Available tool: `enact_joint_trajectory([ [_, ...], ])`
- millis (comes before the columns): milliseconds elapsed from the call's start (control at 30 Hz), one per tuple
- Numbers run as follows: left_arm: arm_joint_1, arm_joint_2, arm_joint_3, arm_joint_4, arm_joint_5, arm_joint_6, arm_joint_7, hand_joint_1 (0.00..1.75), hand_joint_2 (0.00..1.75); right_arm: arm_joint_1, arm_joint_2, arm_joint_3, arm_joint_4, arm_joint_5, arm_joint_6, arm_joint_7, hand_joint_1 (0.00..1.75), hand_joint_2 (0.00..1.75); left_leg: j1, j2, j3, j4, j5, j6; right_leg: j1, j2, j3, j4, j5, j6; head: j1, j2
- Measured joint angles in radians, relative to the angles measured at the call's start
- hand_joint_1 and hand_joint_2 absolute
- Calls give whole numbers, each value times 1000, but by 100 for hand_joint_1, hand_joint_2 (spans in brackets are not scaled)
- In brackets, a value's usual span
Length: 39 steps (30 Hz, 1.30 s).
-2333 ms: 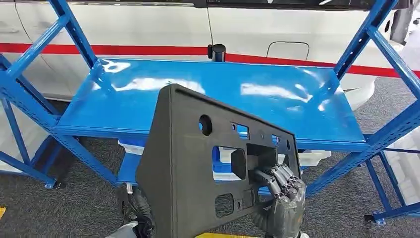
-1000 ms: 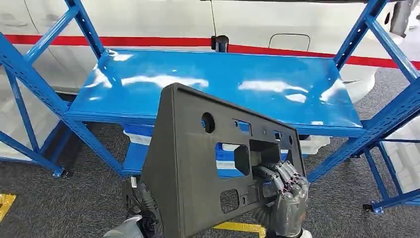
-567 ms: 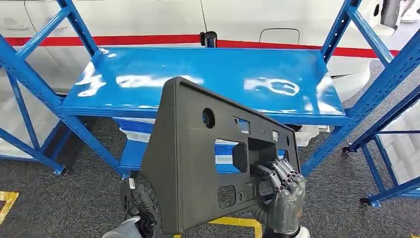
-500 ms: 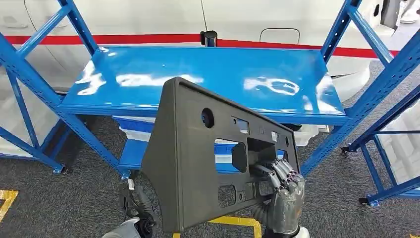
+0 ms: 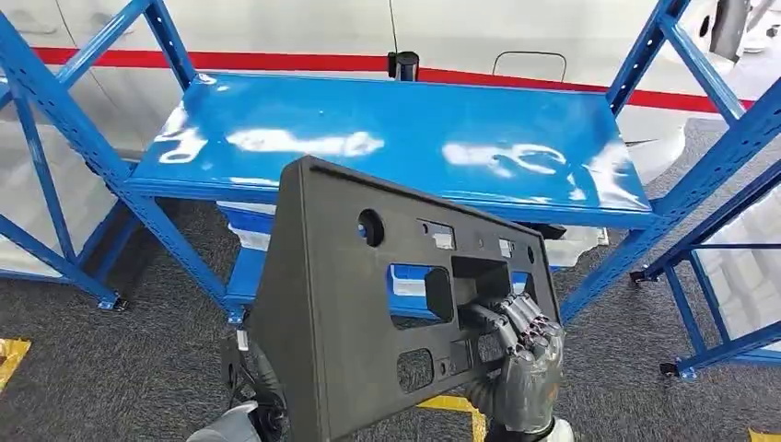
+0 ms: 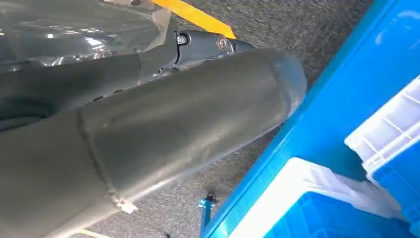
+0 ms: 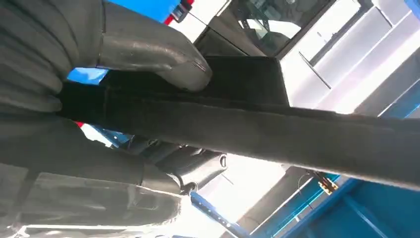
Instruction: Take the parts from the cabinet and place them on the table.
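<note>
Part: the dark plastic panel (image 5: 387, 313) is off the cabinet and held up in front of the robot's chest, standing nearly upright and tilted, its long top edge running from 11 o'clock down toward 3 o'clock across the head view.
Why upright: held on edge like this, I judge, it keeps clear of the rack's posts and braces while being carried; flat, it would be wide and harder to steer.
Right hand: the right hand (image 5: 520, 364) sits at 5 o'clock, its fingers (image 5: 516, 318) hooked through a rectangular cut-out near the panel's lower right corner; the right wrist view shows the thumb (image 7: 163, 59) pressed on one face of the panel's edge, so the panel is pinched between thumb and fingers.
Why there: the cut-out gives a ready handle on a wide slab.
Left hand: the left arm (image 5: 235, 424) comes up at 7 o'clock behind the panel; the hand itself is empty, not gripping the panel; whether it props it I cannot tell.
Cabinet: the blue rack's shelf (image 5: 396, 138) lies beyond, from 10 to 2 o'clock, glossy and bare where it shows; white-rimmed blue bins (image 5: 414, 281) sit on the lower shelf, seen through another cut-out.
Stage: the part is out; the surface it should go on is not in sight, so carrying and setting down remain.
</note>
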Motion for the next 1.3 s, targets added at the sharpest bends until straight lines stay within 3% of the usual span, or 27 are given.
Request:
enact_joint_trajectory([
  [67,-1,0,0,0,0,0,0,0,0,-1,0,0,0,0,0,0,175,175,2,-2,-8,10,4,-7,-10,-2,114,-197,63,20,0,0],
  [100,-1,0,0,0,0,0,0,0,0,-4,0,0,0,0,0,0,175,175,2,-1,-13,15,5,-10,-12,-2,127,-239,55,13,0,0],
  [133,-2,0,0,-1,0,0,0,0,0,-2,0,0,0,0,0,0,175,175,-6,-2,-19,20,6,-18,0,3,126,-238,67,3,-1,0],
  [233,-1,-1,0,-1,0,0,4,0,0,-3,0,1,1,-1,0,-1,175,175,-1,-2,-22,12,22,-39,5,4,118,-234,79,-18,-3,0],
  [267,-2,1,0,-1,-1,-1,4,0,0,-6,0,1,1,-1,0,-1,175,175,4,-5,-30,16,17,-45,-11,4,117,-237,88,-31,-3,0],
  [300,-2,1,0,-1,-3,-2,5,0,0,-6,1,1,1,-1,0,-2,175,175,5,-7,-40,42,-17,-50,-11,3,113,-237,94,-41,-5,0],
  [367,-2,2,0,-1,-5,-3,8,0,0,-6,3,0,1,1,0,-8,175,175,6,-9,-92,183,-112,-61,-9,1,104,-237,101,-50,-6,0],
  [433,1,5,0,-2,-7,-6,12,0,0,-3,5,-2,1,10,0,-16,175,175,7,-9,-139,317,-170,-66,-5,0,92,-236,108,-50,-6,0],
  [467,2,5,0,-3,-7,-8,13,0,0,0,5,-3,1,13,0,-18,175,175,7,-9,-137,329,-168,-65,-4,1,89,-236,111,-50,-6,0],
  [500,2,6,0,-5,-7,-11,16,0,0,4,8,-5,1,16,0,-21,175,175,7,-9,-102,284,-141,-62,-4,1,85,-236,114,-47,-7,0],
  [567,0,6,0,-8,-7,-16,19,0,0,11,12,-13,0,18,0,-35,175,175,6,-10,17,98,-69,-48,-2,3,86,-236,118,-46,-6,0],
  [600,-2,8,0,-9,-8,-18,20,0,0,17,18,-19,-3,18,0,-44,175,175,5,-16,58,23,-67,-41,-2,2,86,-236,119,-44,-6,0],
  [633,-2,8,0,-10,-9,-22,21,0,0,22,22,-24,-5,16,0,-54,175,175,-1,-15,65,14,-70,-38,7,2,80,-235,123,-37,-5,0],
  [733,2,13,0,-15,-13,-27,21,0,0,38,31,-39,-10,19,0,-72,175,175,-8,-15,56,13,-62,-25,1,2,77,-243,134,-20,-7,0],
  [767,2,14,0,-16,-17,-32,21,0,0,42,35,-46,-15,23,0,-72,175,175,-2,-12,59,-6,-47,-13,12,2,74,-245,136,-12,-6,0],
  [800,2,16,0,-16,-23,-37,22,0,0,46,36,-53,-17,30,0,-72,175,175,0,-7,60,-16,-38,-9,6,0,61,-226,117,-14,-5,0],
  [833,2,18,0,-17,-29,-44,22,0,0,47,38,-60,-21,38,0,-69,175,175,1,-7,55,-18,-33,-2,8,1,40,-175,79,-21,-3,0],
  [900,12,23,0,-18,-40,-55,24,0,0,53,37,-76,-21,54,0,-57,175,175,-2,-3,44,-17,-27,3,5,1,-22,-22,8,-29,1,0],
  [933,20,30,0,-18,-44,-60,24,0,0,58,37,-82,-21,59,0,-47,175,175,-2,-1,38,-16,-23,3,4,1,-48,48,-18,-26,1,0],
  [967,27,35,0,-18,-48,-64,24,0,0,62,36,-89,-21,63,0,-42,175,175,-2,0,34,-15,-20,2,4,0,-48,65,-20,-19,2,0],
  [1000,32,39,0,-19,-50,-66,24,0,0,64,35,-95,-21,63,0,-41,175,175,-2,1,31,-15,-17,0,3,0,-24,31,-5,-11,1,0],
  [1067,36,44,0,-19,-52,-69,25,0,0,64,35,-100,-21,64,0,-37,175,175,-1,0,25,-7,-15,-4,-4,0,86,-155,61,11,1,0],
  [1100,36,45,0,-19,-57,-72,25,0,0,64,35,-102,-22,68,0,-34,175,175,-2,-1,20,1,-15,-7,-8,-1,130,-235,75,14,2,0],
  [1167,37,53,0,-20,-78,-81,25,0,0,70,38,-109,-27,83,0,-25,175,175,-10,-2,7,10,-12,-20,2,5,129,-245,76,-6,-1,0],
  [1233,42,61,0,-20,-100,-90,27,0,0,77,40,-119,-30,89,0,-19,175,175,-8,-2,5,9,-4,-30,4,6,124,-239,80,-13,-1,0],
  [1267,44,68,0,-20,-112,-97,27,0,0,81,40,-124,-33,90,0,-18,175,175,-6,-3,3,11,-3,-33,-4,7,123,-243,86,-22,0,0],
  [1300,46,77,0,-20,-127,-105,29,0,0,87,41,-128,-39,90,0,-19,175,175,-1,-6,-4,25,-24,-40,-8,6,124,-244,90,-28,0,0],
])
